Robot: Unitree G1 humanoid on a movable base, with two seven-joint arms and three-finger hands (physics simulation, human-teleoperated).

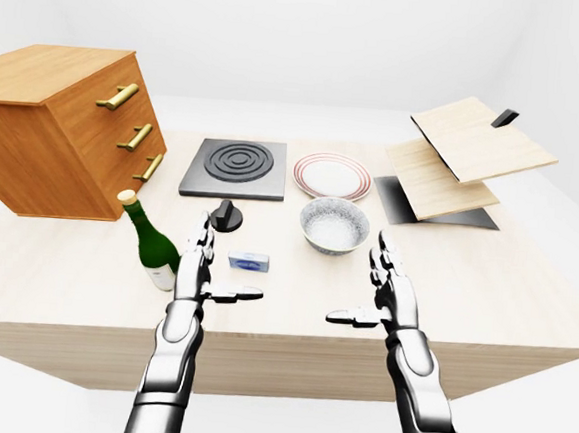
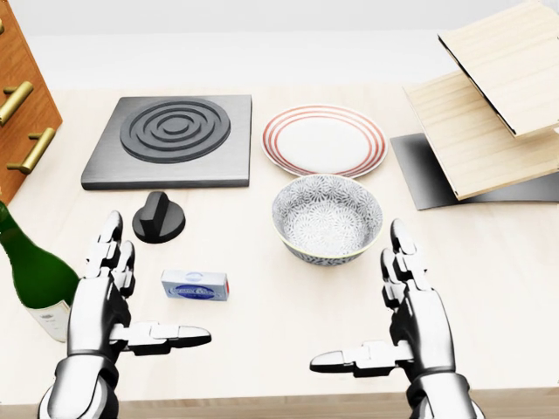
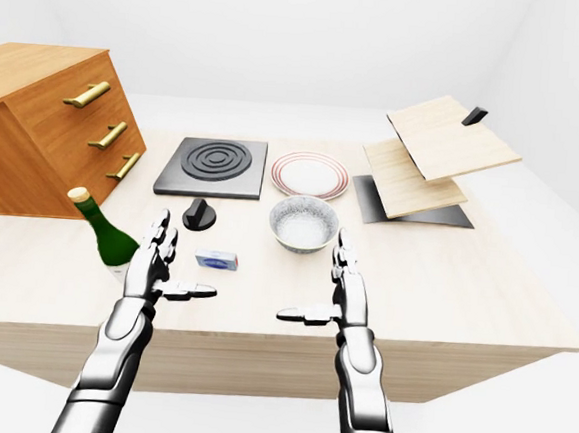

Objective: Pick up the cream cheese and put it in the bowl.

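The cream cheese point(image 2: 195, 285), a small blue and white box, lies flat on the light wooden table point(image 2: 262, 332). Up and to its right in the head view stands the patterned grey bowl point(image 2: 327, 218), holding nothing. My left hand point(image 2: 144, 292) hovers just left of and below the box, open, fingers up and thumb pointing right, not touching it. My right hand point(image 2: 367, 305) is open too, below and right of the bowl, its thumb pointing left.
A green wine bottle point(image 2: 33, 279) stands close to my left hand's outer side. A black knob point(image 2: 158, 218), a dark stove plate point(image 2: 170, 140) and a red-rimmed plate point(image 2: 324, 140) lie higher up. A wooden drawer cabinet point(image 1: 66, 129) is at the left and slanted boards point(image 2: 489, 113) at the right.
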